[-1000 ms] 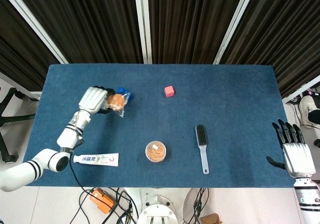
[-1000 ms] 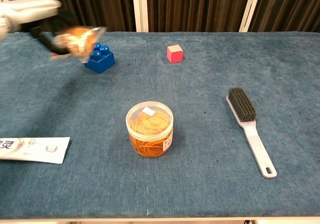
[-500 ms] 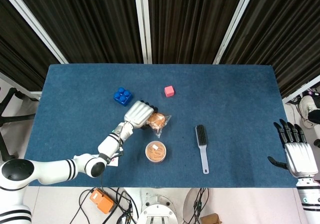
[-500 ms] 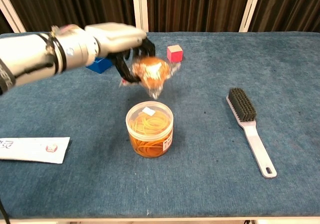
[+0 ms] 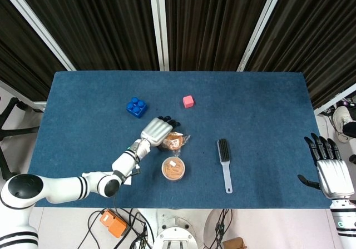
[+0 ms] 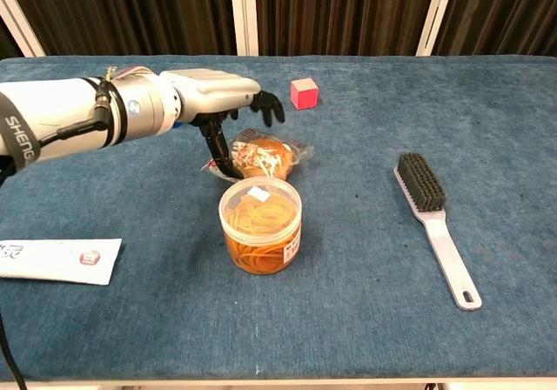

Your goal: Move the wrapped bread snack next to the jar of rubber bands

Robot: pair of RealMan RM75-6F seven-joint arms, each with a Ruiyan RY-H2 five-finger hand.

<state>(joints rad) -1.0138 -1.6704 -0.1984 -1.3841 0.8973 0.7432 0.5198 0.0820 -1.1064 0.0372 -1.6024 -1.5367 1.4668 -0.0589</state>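
Observation:
The wrapped bread snack [image 5: 175, 142] [image 6: 265, 158] lies on the blue table, just behind the jar of rubber bands [image 5: 173, 168] [image 6: 260, 225] and nearly touching its lid. My left hand [image 5: 157, 130] [image 6: 222, 94] hovers over the snack's left side with its fingers spread apart. Its thumb points down to the wrapper's left end, and nothing is gripped. My right hand [image 5: 328, 168] hangs open beyond the table's right front corner, holding nothing; only the head view shows it.
A pink cube [image 5: 188, 101] [image 6: 304, 93] sits behind the snack and a blue block [image 5: 136, 107] at the back left. A brush [image 5: 224, 163] [image 6: 435, 220] lies right of the jar. A toothpaste tube [image 6: 57, 260] lies at the front left.
My left hand carried the snack from over the blue block to the jar, lowered it onto the table and opened its fingers. The right hand stayed put.

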